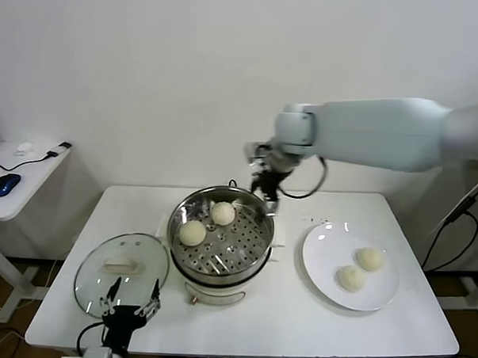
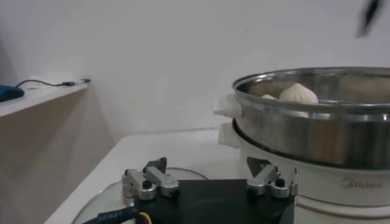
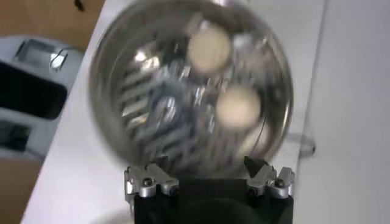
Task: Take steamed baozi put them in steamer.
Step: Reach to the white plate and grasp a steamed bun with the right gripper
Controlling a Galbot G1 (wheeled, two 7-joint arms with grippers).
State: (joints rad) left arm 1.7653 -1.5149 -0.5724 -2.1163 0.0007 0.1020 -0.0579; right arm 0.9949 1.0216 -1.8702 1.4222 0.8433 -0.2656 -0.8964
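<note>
The right tool [image 1: 265, 193] hangs released and empty above the far rim of the steamer [image 1: 219, 270], its jaws spread wide over the pot in the right wrist view. Two buns [image 1: 208, 224] sit on the holed tray inside, near each other on the far left part. Two more buns [image 1: 360, 268] lie on the white plate [image 1: 321, 262] to the right. The left tool [image 1: 130, 303] rests released at the bench's [image 1: 296, 324] near edge, beside the glass lid [image 1: 92, 280].

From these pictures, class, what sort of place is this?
Probably an indoor test room staged as a kitchen: a steamer and plate on a plain white table, with a computer mouse on a side desk.
</note>
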